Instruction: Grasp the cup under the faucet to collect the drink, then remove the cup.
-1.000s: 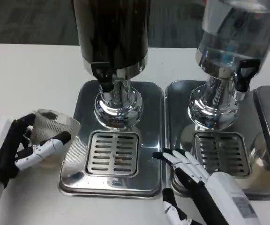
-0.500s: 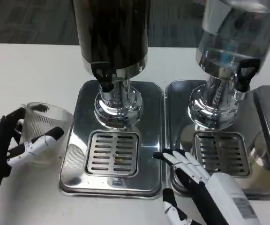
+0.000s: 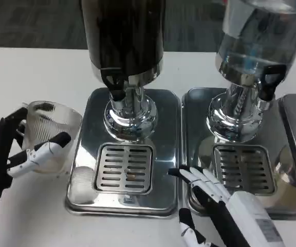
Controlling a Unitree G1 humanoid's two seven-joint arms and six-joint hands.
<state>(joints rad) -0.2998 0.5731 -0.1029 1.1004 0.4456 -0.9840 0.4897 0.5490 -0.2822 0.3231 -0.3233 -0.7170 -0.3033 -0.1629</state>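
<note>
Left hand (image 3: 12,157) grips cup (image 3: 50,134) upright, off the drip tray (image 3: 86,154), faucet (image 3: 113,85) up to its right | right hand (image 3: 217,200) idle, fingers spread, holding nothing

— What is cut off at the frame edges?

— My left hand (image 3: 14,159) runs past the left edge; my right hand (image 3: 217,206) runs past the bottom. The dark dispenser (image 3: 123,41) and the clear dispenser (image 3: 261,36) both lose their tops.

— Anything hidden or unreadable?

— My fingers cover part of the cup (image 3: 50,131). Whether it holds any drink, I cannot tell.
</note>
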